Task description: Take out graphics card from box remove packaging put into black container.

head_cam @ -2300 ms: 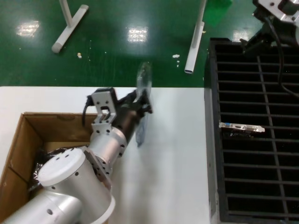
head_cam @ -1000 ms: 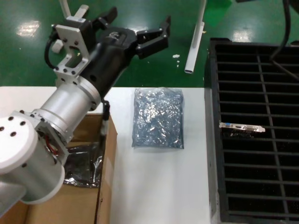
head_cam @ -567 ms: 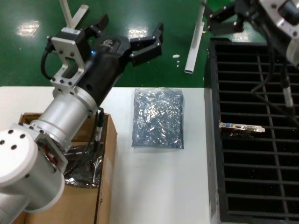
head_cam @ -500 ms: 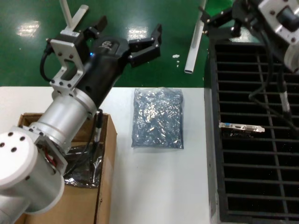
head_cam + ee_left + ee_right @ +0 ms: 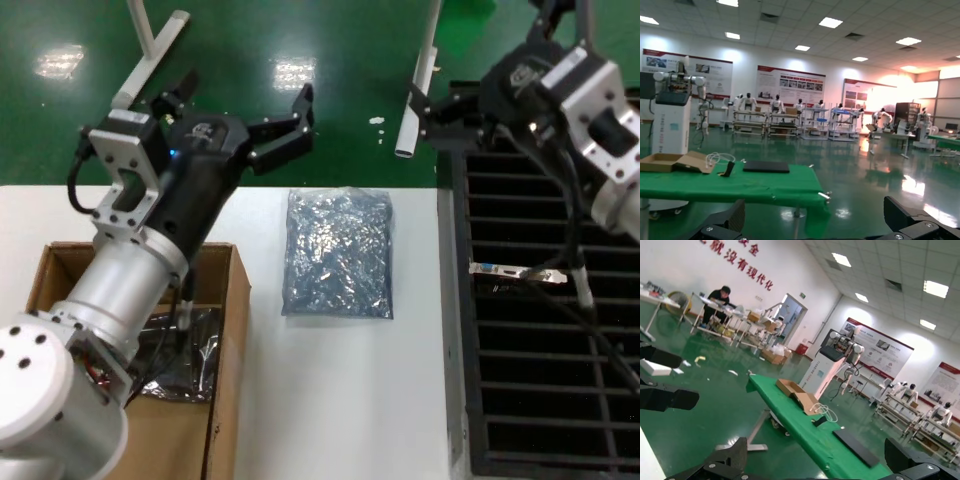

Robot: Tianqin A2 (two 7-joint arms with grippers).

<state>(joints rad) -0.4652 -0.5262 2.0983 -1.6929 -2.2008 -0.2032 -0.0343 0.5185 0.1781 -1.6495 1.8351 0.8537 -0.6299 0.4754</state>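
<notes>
Only the head view shows the work: one anti-static bag [image 5: 337, 253] on the tabletop [image 5: 340, 400], one graphics card [image 5: 518, 272] in the black container [image 5: 540, 400]. Both wrist views face the hall. Left gripper [image 5: 240, 112] and right gripper [image 5: 450, 105] hang with jaws spread, empty.

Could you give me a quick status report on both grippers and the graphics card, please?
Left gripper open, raised beyond the box. Right gripper raised at the black container's far corner. Graphics card slotted in the container; empty packaging flat on the table. Nothing blocking.

Head view steeply down over table [image 5: 340, 400]; left wrist view roughly level, right tilted, both outward across the hall, sharing green table [image 5: 730, 182].
</notes>
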